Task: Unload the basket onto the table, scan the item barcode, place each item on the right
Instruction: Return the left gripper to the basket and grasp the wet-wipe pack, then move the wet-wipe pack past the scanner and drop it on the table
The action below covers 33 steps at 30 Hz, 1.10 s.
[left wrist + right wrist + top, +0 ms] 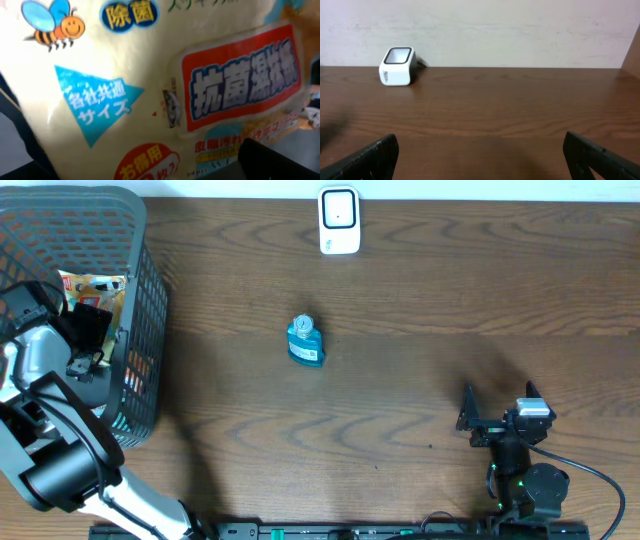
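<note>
Pictured in the plastic basket [150, 310] at upper left of the overhead frame: cream wipes pouch [150, 75], filling the left wrist view, printed lines running left to right and climbing toward the upper right corner; long axis hard to judge, edges cut off. Close in front of it, left tool [135, 145], jaws spread wide, one dark finger [272, 160] low at right across the pouch; impossible to tell whether touching. Near the middle of the wooden surface [420, 300], well apart from the basket: small blue bottle [306, 342], grey cap toward the upper edge, base toward the lower right, long axis near vertical in frame; unclear whether standing or lying. At top centre, white scanner [339, 220], window facing up. At lower right, right tool [499, 392], jaws wide apart, gripping nothing.
</note>
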Each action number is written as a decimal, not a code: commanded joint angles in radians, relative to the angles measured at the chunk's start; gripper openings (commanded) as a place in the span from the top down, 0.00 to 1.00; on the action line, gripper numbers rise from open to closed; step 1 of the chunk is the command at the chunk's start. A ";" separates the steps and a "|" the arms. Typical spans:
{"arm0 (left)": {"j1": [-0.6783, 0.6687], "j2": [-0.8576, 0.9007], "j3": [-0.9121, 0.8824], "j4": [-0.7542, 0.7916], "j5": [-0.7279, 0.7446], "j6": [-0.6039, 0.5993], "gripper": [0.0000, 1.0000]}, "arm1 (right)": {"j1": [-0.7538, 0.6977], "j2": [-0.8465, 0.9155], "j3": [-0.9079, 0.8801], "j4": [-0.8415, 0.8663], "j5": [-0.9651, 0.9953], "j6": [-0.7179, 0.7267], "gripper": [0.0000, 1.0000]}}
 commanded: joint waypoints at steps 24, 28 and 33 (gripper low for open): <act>0.119 -0.266 0.091 -0.336 0.136 0.093 0.93 | 0.005 -0.005 -0.001 -0.003 0.003 -0.014 0.01; 0.125 -0.483 0.091 -0.337 0.136 0.023 0.93 | 0.005 -0.005 -0.001 -0.003 0.003 -0.014 0.01; 0.123 -0.736 0.091 -0.335 0.137 -0.095 0.93 | 0.005 -0.005 -0.001 -0.003 0.003 -0.014 0.01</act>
